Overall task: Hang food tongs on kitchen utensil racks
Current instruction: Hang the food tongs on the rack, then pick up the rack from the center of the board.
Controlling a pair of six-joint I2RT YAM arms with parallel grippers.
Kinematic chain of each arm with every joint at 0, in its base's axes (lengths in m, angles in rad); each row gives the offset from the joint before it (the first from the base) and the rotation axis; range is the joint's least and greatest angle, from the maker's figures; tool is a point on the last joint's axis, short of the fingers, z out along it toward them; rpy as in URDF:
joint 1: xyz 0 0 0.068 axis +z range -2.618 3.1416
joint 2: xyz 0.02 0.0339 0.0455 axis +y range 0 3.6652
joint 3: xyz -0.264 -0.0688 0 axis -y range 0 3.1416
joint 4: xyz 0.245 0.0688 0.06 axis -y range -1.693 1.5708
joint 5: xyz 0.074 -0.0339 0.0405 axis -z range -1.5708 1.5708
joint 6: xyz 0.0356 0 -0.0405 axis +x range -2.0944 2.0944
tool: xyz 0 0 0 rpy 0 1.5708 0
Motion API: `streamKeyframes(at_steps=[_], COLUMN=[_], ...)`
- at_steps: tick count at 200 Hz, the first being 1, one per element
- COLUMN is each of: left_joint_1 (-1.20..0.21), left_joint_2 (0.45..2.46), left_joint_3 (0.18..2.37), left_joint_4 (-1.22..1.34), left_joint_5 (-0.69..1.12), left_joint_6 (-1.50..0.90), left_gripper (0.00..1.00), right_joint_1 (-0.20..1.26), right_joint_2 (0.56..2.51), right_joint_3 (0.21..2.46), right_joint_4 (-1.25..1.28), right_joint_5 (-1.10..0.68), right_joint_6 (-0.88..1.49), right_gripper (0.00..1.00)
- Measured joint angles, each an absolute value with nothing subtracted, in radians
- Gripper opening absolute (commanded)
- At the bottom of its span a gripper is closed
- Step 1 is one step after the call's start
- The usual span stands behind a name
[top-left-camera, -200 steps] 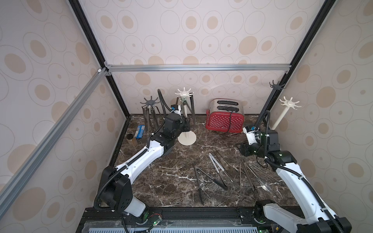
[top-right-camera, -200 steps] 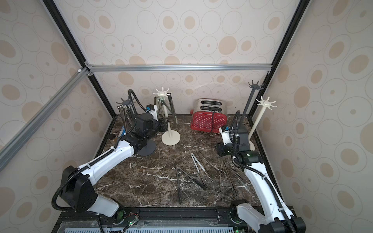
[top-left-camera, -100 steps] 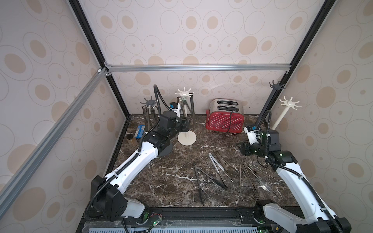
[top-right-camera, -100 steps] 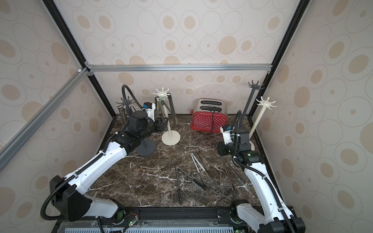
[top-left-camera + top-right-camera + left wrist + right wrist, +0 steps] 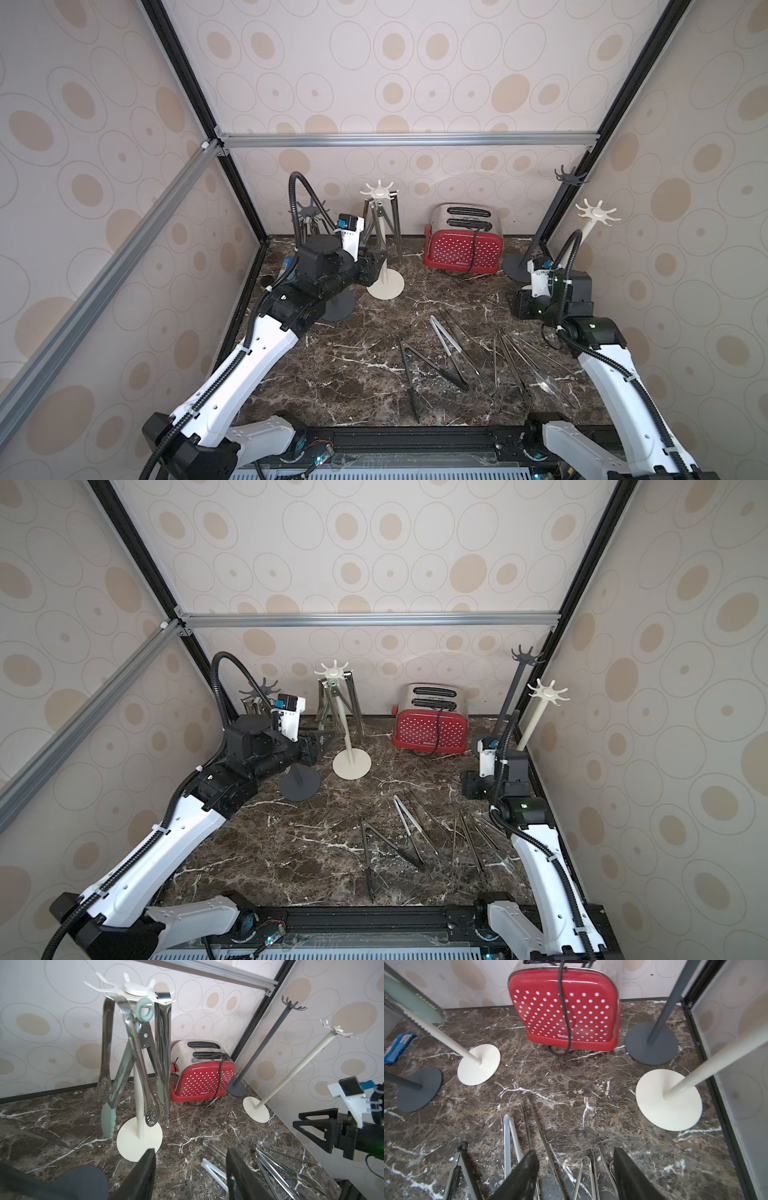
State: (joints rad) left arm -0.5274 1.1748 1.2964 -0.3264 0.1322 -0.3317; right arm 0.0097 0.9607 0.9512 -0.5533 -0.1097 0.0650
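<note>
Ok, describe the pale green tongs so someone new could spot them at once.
Find the red polka-dot toaster against the back wall; the cream-white utensil rack nearest it on the left arm's side carries several steel tongs. The pale green tongs among them hang from a mint ring and end in green tips; the rest are bare steel.

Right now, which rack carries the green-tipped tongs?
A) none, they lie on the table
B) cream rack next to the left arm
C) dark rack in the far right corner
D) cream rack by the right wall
B: in the left wrist view the green-tipped tongs hang by their ring from the crown of the cream rack, among steel ones.
</note>
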Motion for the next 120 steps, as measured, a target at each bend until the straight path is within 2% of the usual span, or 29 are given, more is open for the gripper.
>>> streamKeyframes(at_steps=[79,120], left_joint_1=[-0.527,-0.527], left_joint_2=[1.009,0.923], left_joint_3=[1.062,0.953], left_joint_4=[-0.310,-0.250], left_joint_5=[0.131,0.131], left_joint_6=[-0.294,-0.295], left_gripper=[0.61,0.62], right_joint_1=[-0.175,-0.251], right_joint_2=[0.896,0.958], right_joint_3=[0.969,1.017], right_joint_4=[-0.630,-0.583], right_joint_5=[0.080,0.102], right_joint_6=[0.116,0.101], right_gripper=[0.73,0.76])
